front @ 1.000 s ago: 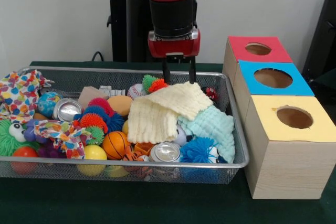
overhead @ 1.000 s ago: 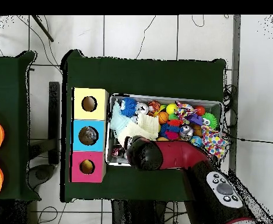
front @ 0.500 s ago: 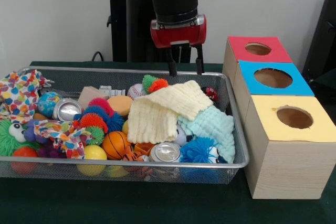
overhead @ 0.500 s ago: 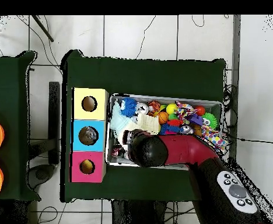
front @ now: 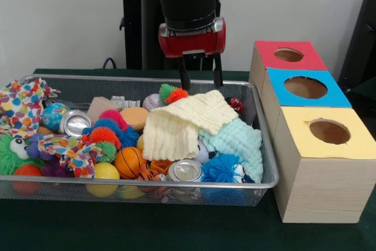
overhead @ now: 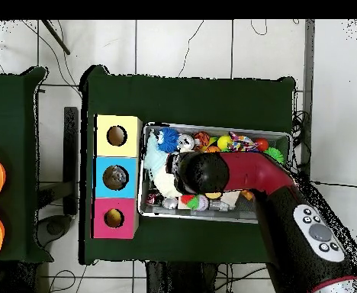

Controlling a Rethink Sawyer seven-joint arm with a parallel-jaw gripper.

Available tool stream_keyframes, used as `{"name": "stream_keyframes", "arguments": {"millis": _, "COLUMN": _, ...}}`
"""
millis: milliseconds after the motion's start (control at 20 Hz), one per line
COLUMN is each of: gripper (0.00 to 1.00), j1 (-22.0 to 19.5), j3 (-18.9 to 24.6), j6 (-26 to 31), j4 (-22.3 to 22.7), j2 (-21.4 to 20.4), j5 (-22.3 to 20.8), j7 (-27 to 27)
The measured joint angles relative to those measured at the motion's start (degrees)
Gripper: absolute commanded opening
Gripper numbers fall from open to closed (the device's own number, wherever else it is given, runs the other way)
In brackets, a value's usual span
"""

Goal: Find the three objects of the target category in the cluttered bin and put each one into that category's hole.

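Two dark fingers of the pincer (front: 201,79) hang spread and empty over the wire bin (front: 258,181), just above the yellow cloth (front: 183,121). Whatever it hunts may lie buried beneath; coming down, it could snag that cloth and drag the mint cloth (front: 242,142) along.

No text, label, brand, number or sign can be read in either view. The three boxes with holes (front: 311,121) have plain coloured tops without any writing. The two cans (front: 75,123) in the wire basket (front: 267,168) show only their silver ends, and the toys and cloths carry no letters that can be made out.
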Motion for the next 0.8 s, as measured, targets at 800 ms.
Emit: {"name": "stream_keyframes", "arguments": {"millis": 800, "gripper": 1.00, "j1": 4.86, "j3": 0.53, "j6": 4.43, "j4": -27.37, "j2": 16.09, "j5": -4.47, "j7": 0.00}}
